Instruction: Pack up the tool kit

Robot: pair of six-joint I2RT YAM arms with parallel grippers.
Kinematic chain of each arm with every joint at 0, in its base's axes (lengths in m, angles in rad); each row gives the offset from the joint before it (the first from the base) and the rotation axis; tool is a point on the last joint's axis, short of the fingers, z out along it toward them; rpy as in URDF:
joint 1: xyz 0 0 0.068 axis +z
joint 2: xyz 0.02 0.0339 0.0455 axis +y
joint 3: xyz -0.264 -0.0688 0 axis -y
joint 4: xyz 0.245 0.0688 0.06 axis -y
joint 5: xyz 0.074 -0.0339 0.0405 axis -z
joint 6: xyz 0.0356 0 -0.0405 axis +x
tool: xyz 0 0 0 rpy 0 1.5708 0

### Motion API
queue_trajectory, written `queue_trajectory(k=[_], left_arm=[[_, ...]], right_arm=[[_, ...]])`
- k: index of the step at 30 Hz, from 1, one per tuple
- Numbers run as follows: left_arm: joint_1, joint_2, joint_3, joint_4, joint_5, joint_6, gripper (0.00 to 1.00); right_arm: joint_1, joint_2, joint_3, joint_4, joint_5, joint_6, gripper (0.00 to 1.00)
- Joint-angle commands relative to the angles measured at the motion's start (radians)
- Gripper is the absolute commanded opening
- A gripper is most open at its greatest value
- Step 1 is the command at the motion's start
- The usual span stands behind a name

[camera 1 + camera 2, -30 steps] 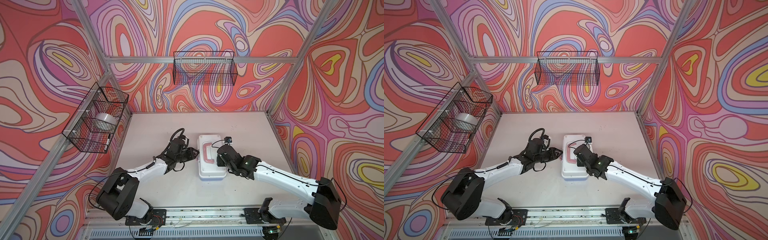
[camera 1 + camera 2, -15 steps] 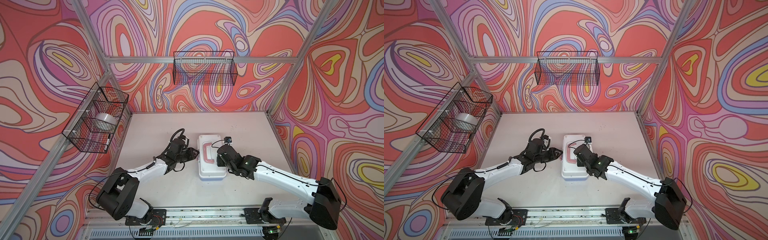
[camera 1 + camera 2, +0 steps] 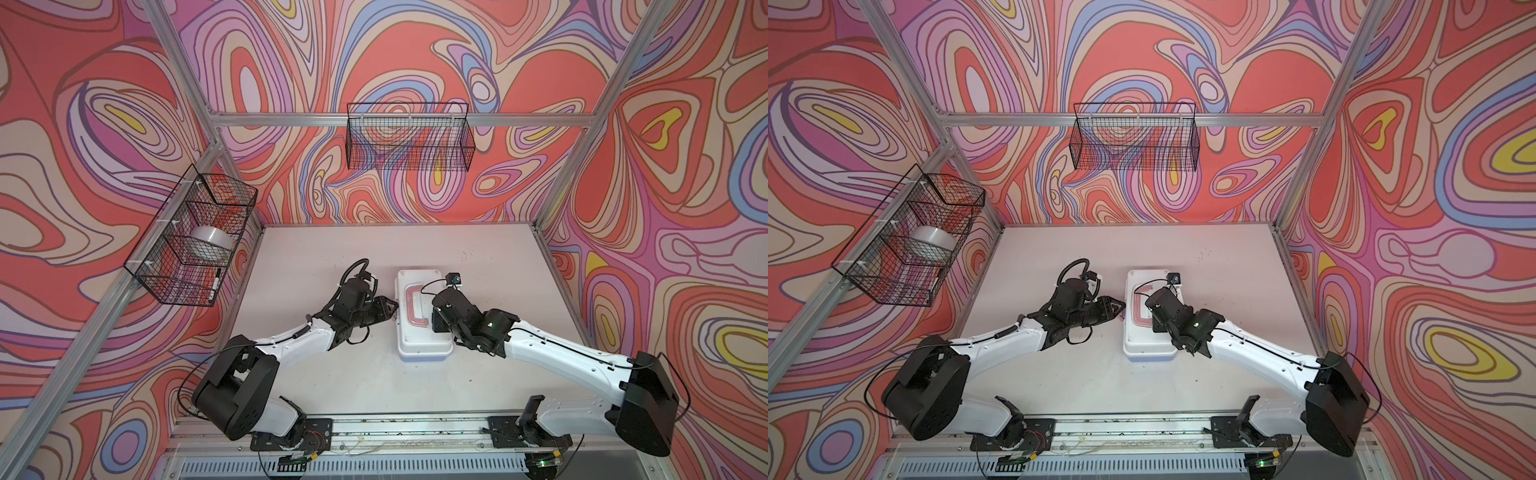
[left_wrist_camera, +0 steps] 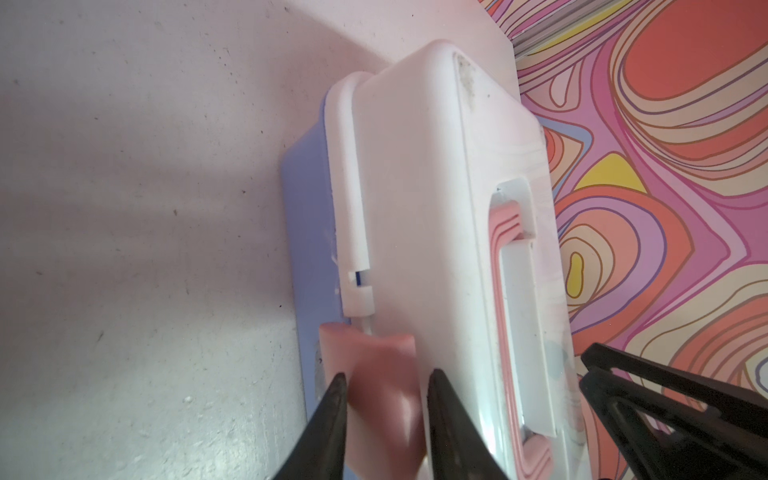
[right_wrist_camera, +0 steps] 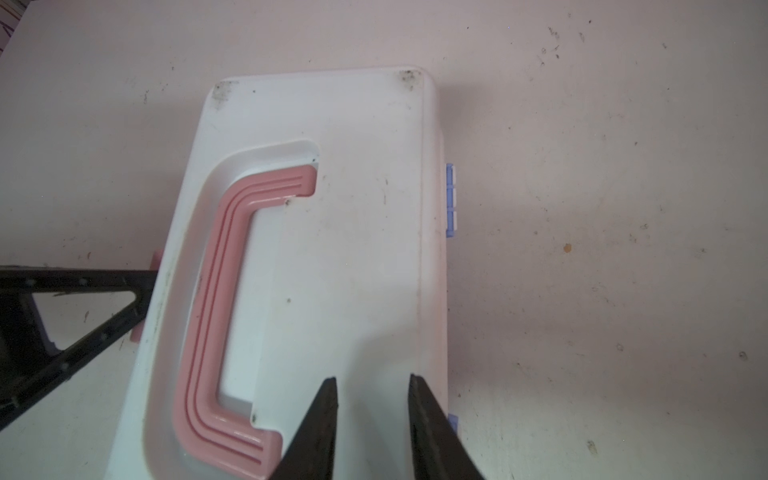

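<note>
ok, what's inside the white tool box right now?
Hidden: the white lid is down over the contents. Only the blue base shows under its rim, and a pink latch on the side.

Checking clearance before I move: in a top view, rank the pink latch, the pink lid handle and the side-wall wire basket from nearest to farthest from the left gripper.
1. The pink latch: between the fingers of the left gripper.
2. The pink lid handle: on top, just beyond the latch.
3. The side-wall wire basket: high on the left wall, plainly farthest.
</note>
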Motion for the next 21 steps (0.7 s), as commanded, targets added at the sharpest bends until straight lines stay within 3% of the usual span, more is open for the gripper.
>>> queue_trajectory(k=[1,21], left_arm=[[-0.012,-0.013,-0.008,0.043,0.020,-0.012,0.30],[-0.012,-0.005,-0.015,0.055,0.032,-0.022,0.25]], right_arm=[[-0.002,0.007,0.021,-0.007,0.000,-0.009,0.31],[-0.002,0.000,0.016,-0.010,0.000,-0.013,0.31]])
